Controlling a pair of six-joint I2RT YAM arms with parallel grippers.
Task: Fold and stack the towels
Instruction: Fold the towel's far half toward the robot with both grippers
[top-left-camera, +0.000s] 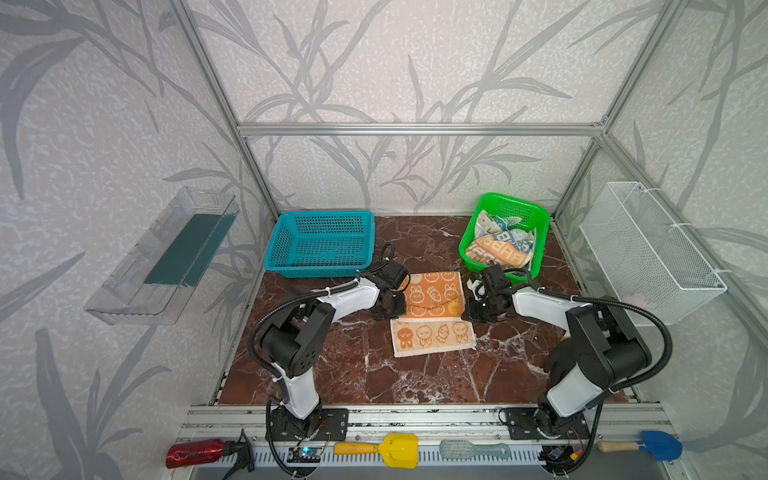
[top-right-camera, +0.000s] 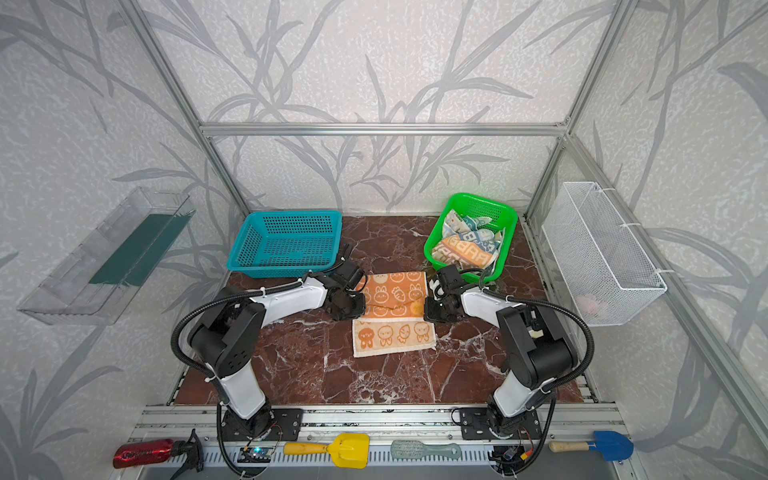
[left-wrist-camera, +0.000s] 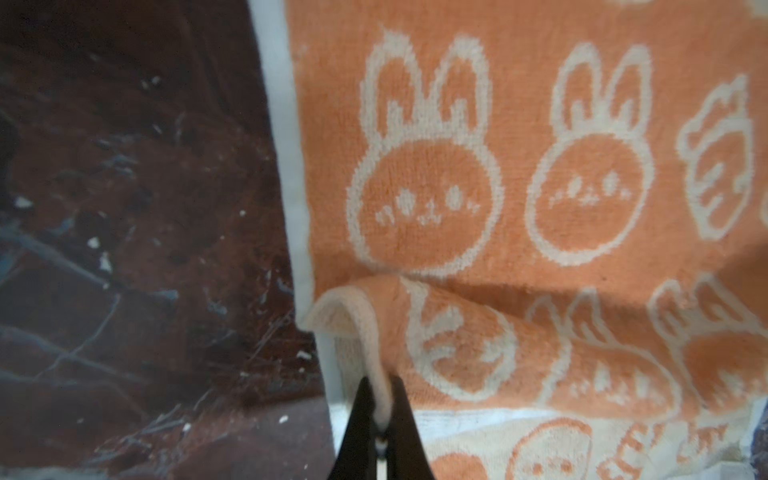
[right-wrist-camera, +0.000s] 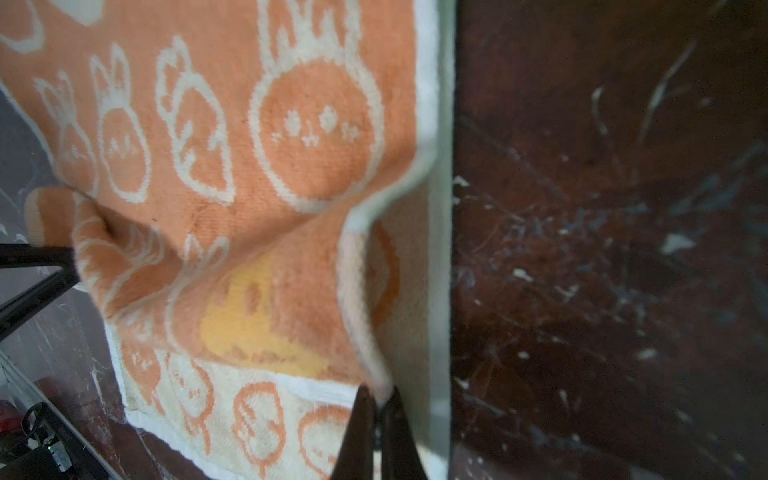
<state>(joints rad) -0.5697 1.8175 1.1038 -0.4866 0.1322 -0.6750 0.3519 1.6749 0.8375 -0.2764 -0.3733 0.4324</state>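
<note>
On marble (top-left-camera: 415, 374), the left end effector (left-wrist-camera: 380, 399) and right end effector (right-wrist-camera: 376, 401) pinch the half-folded orange bunny towel (top-left-camera: 432, 293)

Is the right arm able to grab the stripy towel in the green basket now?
Probably not yet. The right hand is shut on a corner of the orange towel, so it must let go first. Otherwise the way looks free: the striped towel lies uncovered in the green basket nearby.

Towels (top-left-camera: 498, 249) half-hidden in green basket (top-left-camera: 541, 245)
</note>
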